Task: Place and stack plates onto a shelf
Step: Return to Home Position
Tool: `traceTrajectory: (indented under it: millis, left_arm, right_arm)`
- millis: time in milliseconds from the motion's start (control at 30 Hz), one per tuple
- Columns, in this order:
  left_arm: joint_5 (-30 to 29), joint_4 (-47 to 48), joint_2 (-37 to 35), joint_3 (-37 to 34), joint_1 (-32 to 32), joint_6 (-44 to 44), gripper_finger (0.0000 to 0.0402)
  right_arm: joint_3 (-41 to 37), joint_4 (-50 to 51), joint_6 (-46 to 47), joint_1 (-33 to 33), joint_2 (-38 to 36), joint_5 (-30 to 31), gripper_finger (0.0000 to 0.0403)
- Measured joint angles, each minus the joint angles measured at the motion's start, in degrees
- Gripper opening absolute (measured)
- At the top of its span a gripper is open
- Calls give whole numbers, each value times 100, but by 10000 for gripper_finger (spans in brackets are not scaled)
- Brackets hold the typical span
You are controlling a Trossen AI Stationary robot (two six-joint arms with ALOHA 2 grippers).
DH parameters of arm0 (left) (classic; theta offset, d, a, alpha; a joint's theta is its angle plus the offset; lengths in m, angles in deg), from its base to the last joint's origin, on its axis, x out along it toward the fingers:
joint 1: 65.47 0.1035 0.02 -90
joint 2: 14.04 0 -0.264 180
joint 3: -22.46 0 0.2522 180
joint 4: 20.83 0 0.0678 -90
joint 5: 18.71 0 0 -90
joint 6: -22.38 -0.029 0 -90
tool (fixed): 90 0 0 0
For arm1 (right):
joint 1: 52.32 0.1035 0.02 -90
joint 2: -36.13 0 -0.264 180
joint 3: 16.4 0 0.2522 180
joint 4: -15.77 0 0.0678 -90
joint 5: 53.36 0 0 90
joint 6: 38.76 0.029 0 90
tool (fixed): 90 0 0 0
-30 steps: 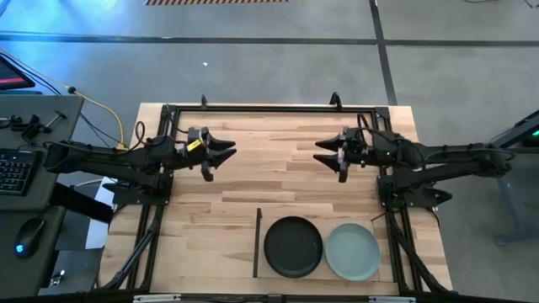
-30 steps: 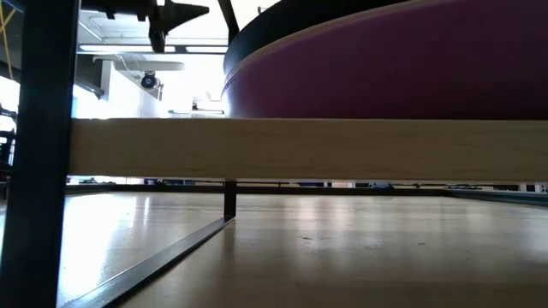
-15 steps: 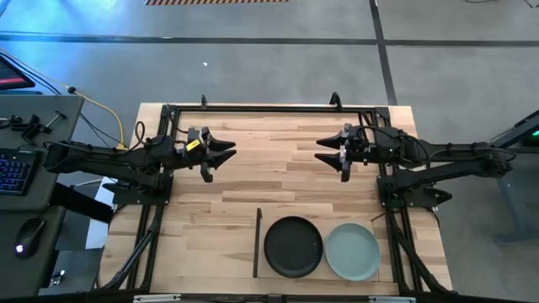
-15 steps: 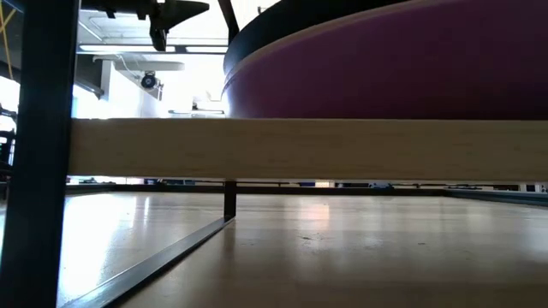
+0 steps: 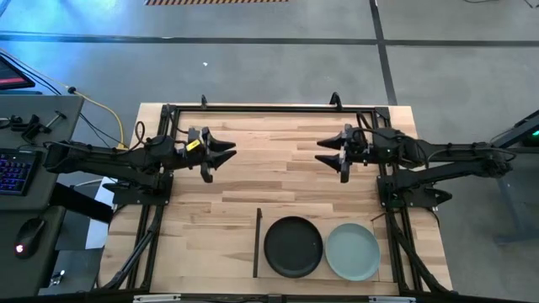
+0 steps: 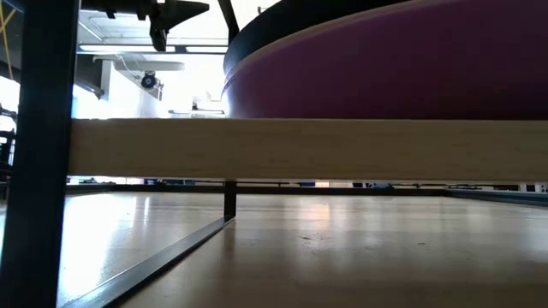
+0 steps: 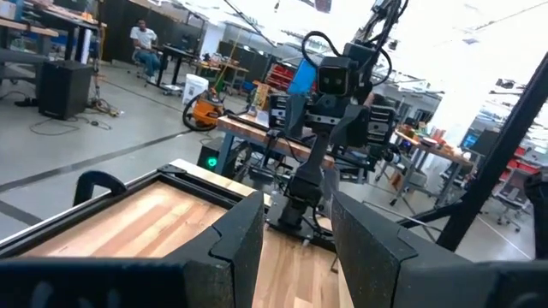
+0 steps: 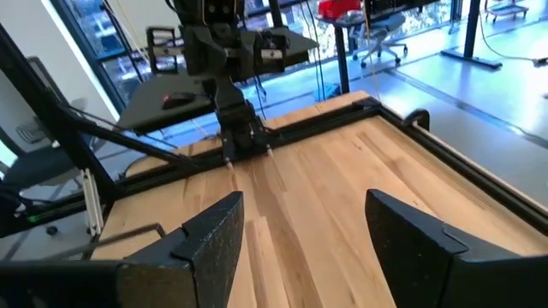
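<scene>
**Two claws released, plates on the shelf**

Both my claws hang over the far half of the table (image 5: 253,189), well apart and facing each other: my left gripper (image 5: 226,152) and my right gripper (image 5: 325,153), fingers spread and empty. On the shelf (image 6: 300,150) at the near right, the black plate (image 5: 293,246) lies just left of the pale blue-green plate (image 5: 352,251). Seen level, the purple plate (image 6: 411,77) rests on the shelf board.

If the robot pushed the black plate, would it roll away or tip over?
Probably not roll: the black plate lies flat, so it would likely slide. It looks stiff and shallow, so probably won't bend. It seems stacked over a purple plate, so a hard push might slip it off.
</scene>
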Motion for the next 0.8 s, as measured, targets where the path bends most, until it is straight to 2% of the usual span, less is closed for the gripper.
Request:
traceTrajectory:
  millis: [233,533,800]
  left_arm:
    - [432,235,-199,0,313,-502,112]
    - [1220,760,-640,-29,913,-585,7]
    - [968,-421,-862,-988,782,-321,0]
  right_arm:
    - [0,81,61,0,4,-15,226]
    - [0,77,300,0,2,-15,226]
    - [0,80,306,-2,2,28,226]
